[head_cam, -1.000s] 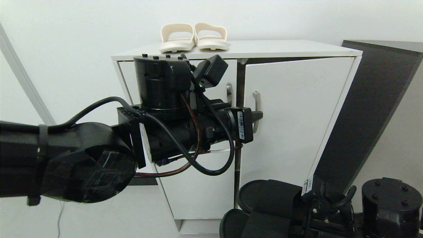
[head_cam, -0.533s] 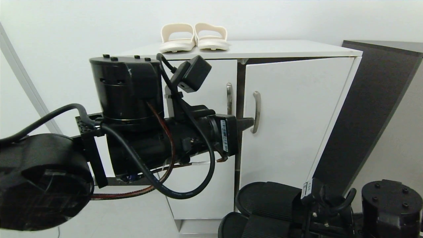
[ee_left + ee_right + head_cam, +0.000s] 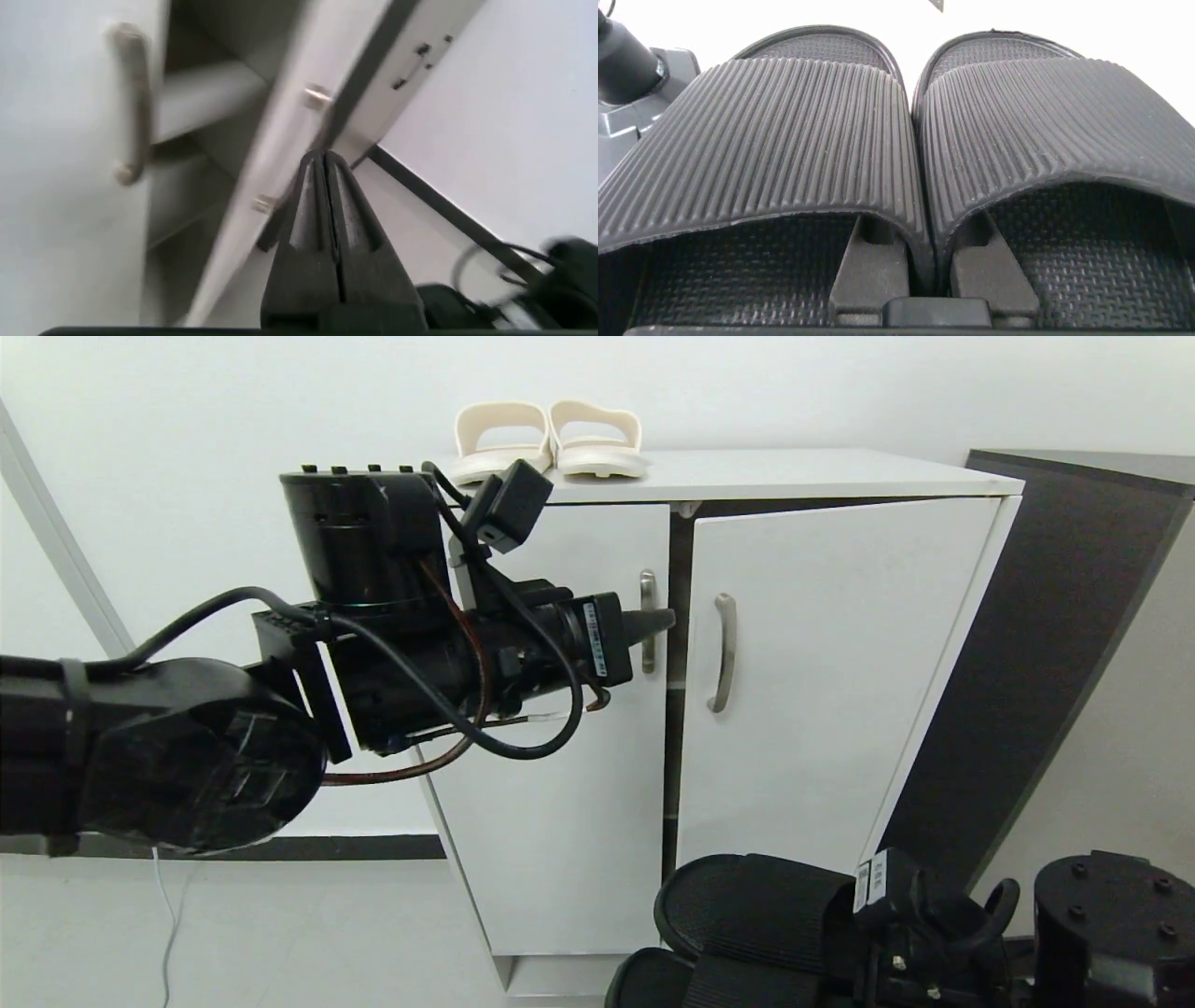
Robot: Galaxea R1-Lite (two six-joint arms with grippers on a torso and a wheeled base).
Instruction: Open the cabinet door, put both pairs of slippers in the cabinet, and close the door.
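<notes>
- The white cabinet (image 3: 794,474) stands at the centre of the head view. A dark gap runs between its left door (image 3: 560,784) and its right door (image 3: 822,663).
- In the left wrist view an inner shelf (image 3: 201,89) shows through that gap, so the doors are not fully shut. I cannot tell which one stands ajar.
- The left gripper (image 3: 659,619) is at mid-frame with its jaws pressed together into one narrow tip. The tip lies across the left door handle (image 3: 647,586), touching it or just in front of it.
- A closed tip suits hooking behind the bar or slipping into the gap, so the step in hand is probably opening the door.
- The right door handle (image 3: 722,653) is just beside the tip and nothing touches it.
- The cream slippers (image 3: 549,439) sit side by side on the cabinet top at upper centre, heels toward the camera. They are not yet stowed.
- The black slippers (image 3: 747,915) are at the lower right of the head view, carried by the right gripper (image 3: 926,273).
- Its jaws pinch the two adjoining side walls together, so both slippers travel as one pair. The pair is held low and off to the side, which likely keeps the door's swing free.
</notes>
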